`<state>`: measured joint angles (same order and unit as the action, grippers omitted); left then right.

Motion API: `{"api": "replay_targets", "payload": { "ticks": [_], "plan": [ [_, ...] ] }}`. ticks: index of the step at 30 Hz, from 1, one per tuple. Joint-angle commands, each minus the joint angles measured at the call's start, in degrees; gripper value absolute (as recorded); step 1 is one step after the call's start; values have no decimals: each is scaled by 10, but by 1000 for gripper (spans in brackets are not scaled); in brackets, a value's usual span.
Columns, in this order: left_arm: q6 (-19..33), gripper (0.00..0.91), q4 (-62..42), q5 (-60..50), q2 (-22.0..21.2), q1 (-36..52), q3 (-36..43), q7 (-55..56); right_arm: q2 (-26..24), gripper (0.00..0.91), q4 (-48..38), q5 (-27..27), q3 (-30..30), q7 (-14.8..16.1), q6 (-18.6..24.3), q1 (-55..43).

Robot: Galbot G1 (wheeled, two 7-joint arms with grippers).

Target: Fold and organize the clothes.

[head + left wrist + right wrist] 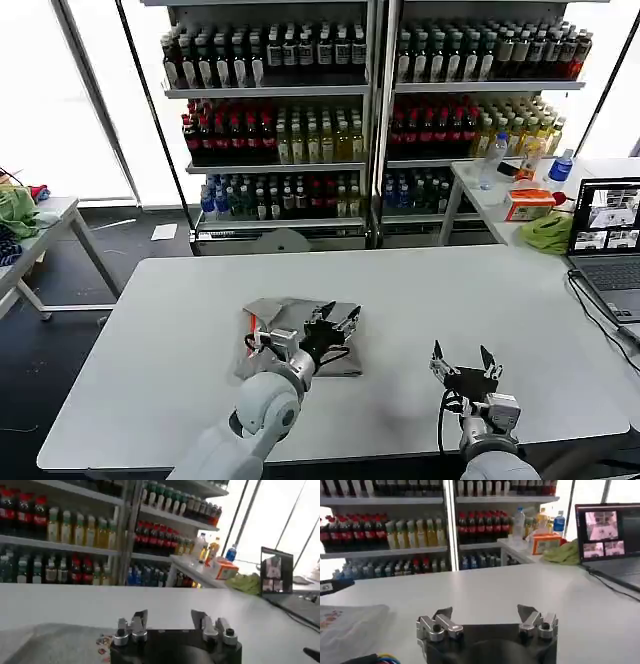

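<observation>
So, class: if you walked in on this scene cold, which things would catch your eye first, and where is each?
First, the folded light grey shirt near the middle of the white table, with the open left gripper poised over it. Then the right gripper, also open, over bare tabletop near the front edge. Behind the table stand shelves of bottled drinks, and a laptop sits on the robot's right.

You are looking at a lab or test room dressed up as a shop. Behind the white table [420, 290] stand metal shelves [270, 90] stocked with rows of bottled drinks. To the table's right, a laptop [607, 240] shows camera feeds, with a cable trailing from it. Beyond the shelves, tall bright windows [90, 90] line the room, over a dark floor.
</observation>
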<state>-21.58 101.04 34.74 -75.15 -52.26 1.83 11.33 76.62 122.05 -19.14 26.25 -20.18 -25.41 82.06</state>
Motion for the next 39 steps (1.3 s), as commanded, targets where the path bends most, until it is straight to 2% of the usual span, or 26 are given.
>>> {"api": "replay_targets", "payload": {
  "ticks": [1,3,7,13,16,18,26,33,39],
  "plan": [
    [1,907,51,-24,44,-34,-81,34,-18,907,-19,-218,-57,-43,-48,-86],
    [-6,907,69,-29,68,-47,-107,42,-23,907,-35,-272,-69,-65,-68,-124],
    [-13,907,98,-24,102,-80,-167,52,-37,907,-85,-362,-100,-78,-77,-211],
    [-24,907,126,-8,118,-121,-227,63,-24,907,-162,-377,-155,-108,-77,-307],
    [-30,907,131,-9,117,-131,-236,64,-9,816,-170,-400,-168,-133,-78,-320],
    [-32,907,135,-9,116,-137,-240,65,-11,826,-177,-418,-178,-146,-79,-325],
    [-36,907,147,-12,113,-160,-252,65,-56,816,-188,-434,-210,-141,-80,-315],
    [-39,907,145,-11,109,-169,-257,66,-51,796,-200,-422,-222,-137,-80,-296],
    [-40,907,143,-11,103,-173,-256,69,-42,595,-202,-401,-222,-132,-80,-291]
  ]
}}
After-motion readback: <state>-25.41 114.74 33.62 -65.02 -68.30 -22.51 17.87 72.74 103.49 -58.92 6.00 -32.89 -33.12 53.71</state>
